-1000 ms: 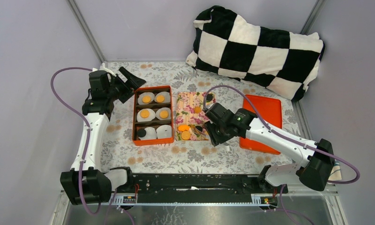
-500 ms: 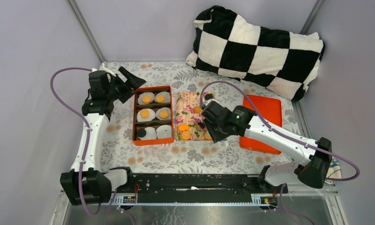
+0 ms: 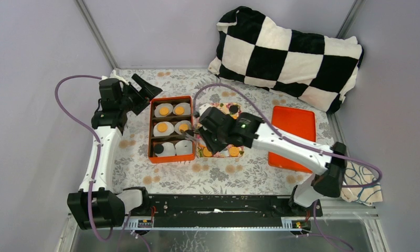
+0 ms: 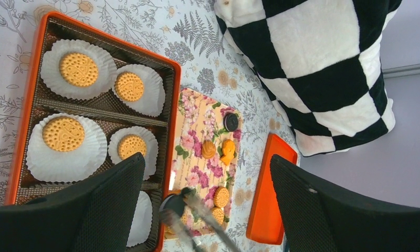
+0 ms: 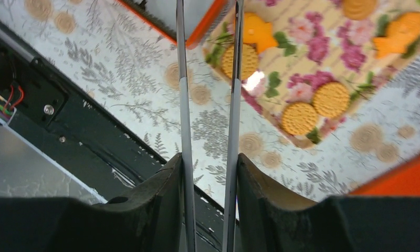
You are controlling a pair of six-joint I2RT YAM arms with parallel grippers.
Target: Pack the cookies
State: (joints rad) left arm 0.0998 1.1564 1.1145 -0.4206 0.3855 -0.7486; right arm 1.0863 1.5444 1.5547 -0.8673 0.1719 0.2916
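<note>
Overhead and wrist views of cookie packing, items listed from largest to smallest. Checkered pillow [image 3: 289, 55] lies at the far right of the floral cloth [image 3: 218, 176]. Orange box [image 3: 150, 131] has three rows with two white paper cups [image 4: 37, 157] per row. The far and middle rows each carry two tan cookies [image 4: 78, 69]. The near row has a dark cookie [image 3: 159, 149] in its left cup, and its right cup looks empty. Orange lid [image 3: 297, 123] lies flat to the right, well apart from the box. Floral tray [image 4: 195, 157] sits just beside the box's right wall and bears the loose cookies: several tan rounds at its near end, two moulded orange pieces mid-tray and another dark one toward the far end.

Left gripper [image 4: 206, 163] is spread wide and holds nothing, poised off the box's far left corner. Right gripper [image 3: 191, 135] has thin metal blades drawn narrow and near parallel. Their tips run out of the right wrist view, but the left wrist view shows a black cookie [image 4: 171, 202] apparently pinched between them at the seam between tray and box.

Handling, as judged: each disc is light, stiff and brittle, with a crumbly rim. Take hold across the diameter, blades on opposite edges, with light pressure. A hard squeeze could snap it, and a slack one could let it tip or slip. The empty near-right cup appears the likely destination
</note>
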